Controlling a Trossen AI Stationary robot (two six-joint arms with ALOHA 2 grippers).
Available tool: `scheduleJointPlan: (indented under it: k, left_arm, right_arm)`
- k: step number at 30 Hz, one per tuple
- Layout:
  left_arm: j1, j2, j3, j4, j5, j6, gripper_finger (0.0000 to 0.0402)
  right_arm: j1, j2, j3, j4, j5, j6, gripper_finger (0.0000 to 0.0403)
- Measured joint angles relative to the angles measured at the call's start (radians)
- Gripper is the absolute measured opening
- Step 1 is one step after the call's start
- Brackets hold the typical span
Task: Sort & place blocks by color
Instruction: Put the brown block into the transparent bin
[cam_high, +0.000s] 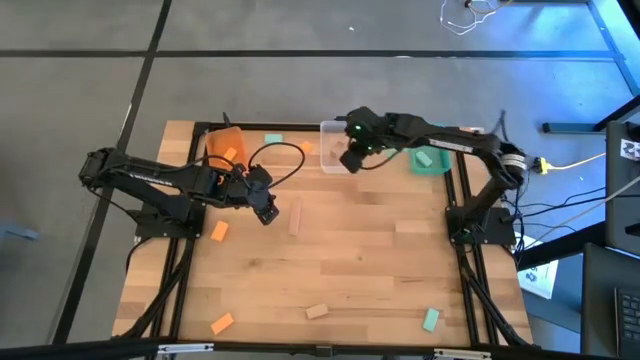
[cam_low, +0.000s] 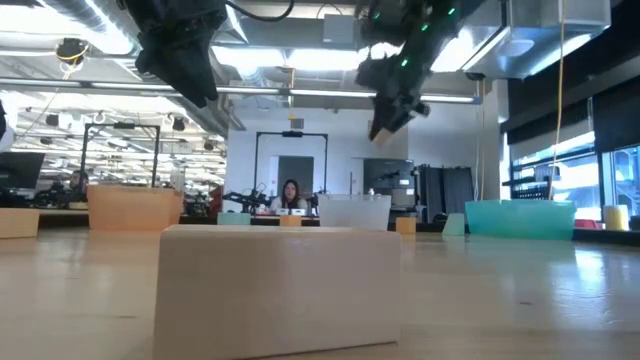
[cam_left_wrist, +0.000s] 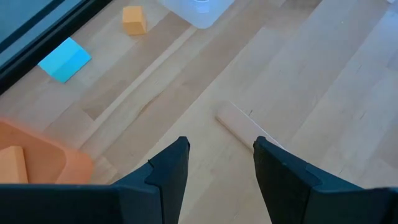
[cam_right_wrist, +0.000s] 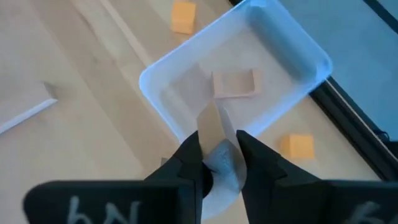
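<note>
High view: four orange blocks (cam_high: 219, 231), three teal blocks (cam_high: 431, 319), three wood blocks (cam_high: 295, 216) counted across the table.

Low view: right gripper (cam_low: 385, 122) above the clear bin.

Left wrist: left gripper (cam_left_wrist: 217, 155) spread, empty, wood block just ahead between the tips.

Right wrist: right gripper clenched on a wood piece (cam_right_wrist: 212, 127) over the bin; another inside.

No complete text is legible; only partial white handwritten marks, resembling "hN", appear on the body of the right gripper (cam_right_wrist: 219, 155).
</note>
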Motion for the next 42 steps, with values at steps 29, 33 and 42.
scheduleJointPlan:
  k: [29, 33, 42]
  left_arm:
    - [0.000, 0.000, 0.000, 0.000, -0.018, -0.004, 0.0170]
    - [0.000, 0.000, 0.000, 0.000, -0.018, -0.011, 0.0170]
    - [0.000, 0.004, 0.000, 0.002, 0.026, -0.232, 0.0170]
  right_arm:
    - [-0.104, 0.274, 0.044, 0.131, -0.032, -0.105, 0.0158]
    - [-0.104, 0.265, 0.044, 0.124, -0.084, -0.101, 0.0163]
    - [0.003, 0.065, 0.044, 0.094, -0.190, -0.136, 0.0162]
